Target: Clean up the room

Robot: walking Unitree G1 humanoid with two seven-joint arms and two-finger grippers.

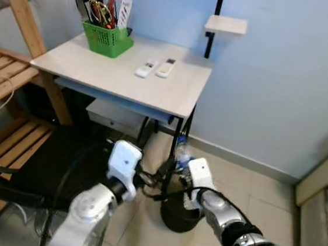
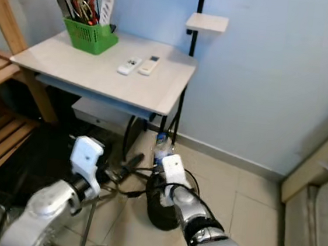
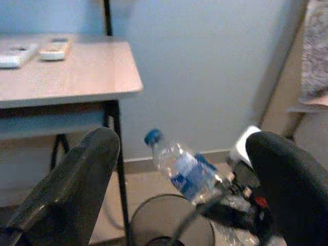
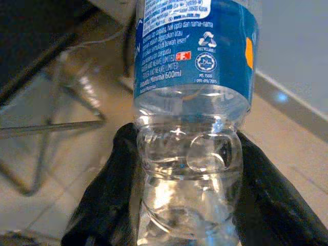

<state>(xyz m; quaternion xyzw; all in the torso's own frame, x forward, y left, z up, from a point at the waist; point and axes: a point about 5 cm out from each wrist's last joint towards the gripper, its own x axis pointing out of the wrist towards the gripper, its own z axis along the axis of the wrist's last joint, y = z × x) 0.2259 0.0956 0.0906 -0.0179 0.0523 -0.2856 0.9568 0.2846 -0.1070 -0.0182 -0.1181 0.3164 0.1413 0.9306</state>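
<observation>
Right wrist view: right claw [image 4: 179,195] pinches clear water bottle [image 4: 192,102] low on its body, held above black bin [image 3: 171,225], presumably for disposal; left claw [image 3: 179,179] spread, empty, out of view.

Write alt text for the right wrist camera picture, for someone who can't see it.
A clear plastic water bottle with a blue label is clamped at its lower body in the right gripper, one black finger on each side. Behind it lie a pale tiled floor and thin dark metal furniture legs.
</observation>
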